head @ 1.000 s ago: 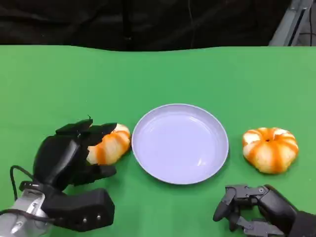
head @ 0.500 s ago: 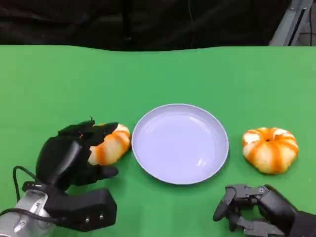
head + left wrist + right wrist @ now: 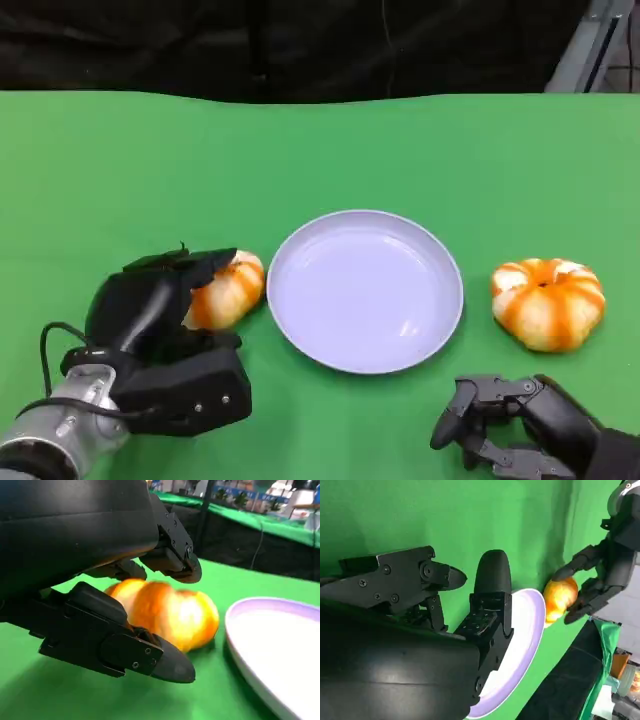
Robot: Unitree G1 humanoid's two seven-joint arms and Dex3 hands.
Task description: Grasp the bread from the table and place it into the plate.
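Observation:
An orange-and-white striped bread (image 3: 228,290) lies on the green table just left of the lilac plate (image 3: 365,290). My left hand (image 3: 155,305) is open around it, fingers over its top and thumb under its near side. The left wrist view shows this bread (image 3: 170,612) between the upper fingers (image 3: 172,555) and the thumb, with the plate (image 3: 280,640) close beside it. A second striped bread (image 3: 547,302) sits right of the plate. My right hand (image 3: 510,415) rests low near the table's front edge, fingers apart and holding nothing. In the right wrist view my left hand (image 3: 607,565) is open around the bread (image 3: 561,598) beyond the plate (image 3: 525,630).
The green table (image 3: 320,150) stretches back to a dark backdrop. A grey metal frame (image 3: 590,50) stands at the far right corner. A black cable (image 3: 45,345) loops beside my left wrist.
My left hand has pushed forward and its fingers have stayed open around the bread. The bread, the plate and my right hand have stayed in place.

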